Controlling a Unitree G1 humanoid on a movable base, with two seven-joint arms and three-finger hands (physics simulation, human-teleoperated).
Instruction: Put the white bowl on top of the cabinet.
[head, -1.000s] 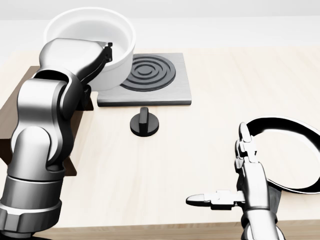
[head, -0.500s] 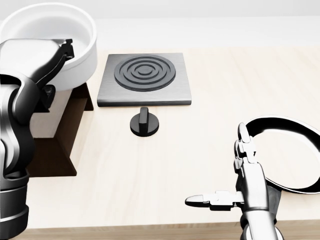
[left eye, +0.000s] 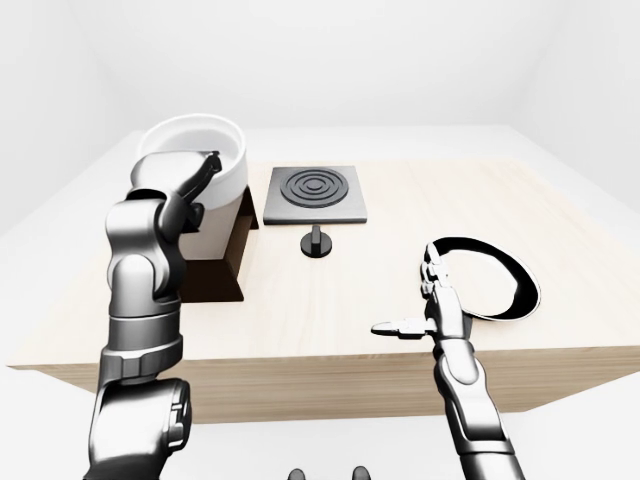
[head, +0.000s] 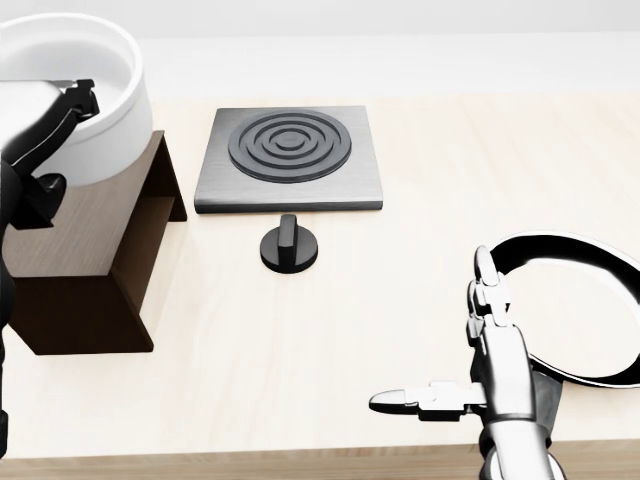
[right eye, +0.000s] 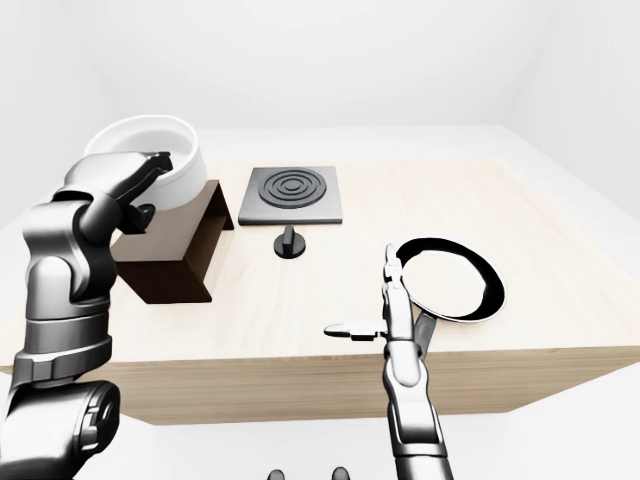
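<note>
White bowl (head: 80, 95) sits gripped at its rim in my left hand (right eye: 125, 185), with the cabinet (head: 95, 255) directly beneath; my right hand (head: 480, 370) hangs open.

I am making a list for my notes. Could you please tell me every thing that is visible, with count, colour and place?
white bowl: one, white, over the cabinet, at the head view's upper left.
cabinet: one, dark brown, left on the table.
table: one, light wood.
hotplate: one, grey with black rings, top centre.
knob: one, black, just below the hotplate.
pan: one, black, right.
left hand: fingers closed on the bowl's rim.
right hand: fingers open, beside the pan.
</note>
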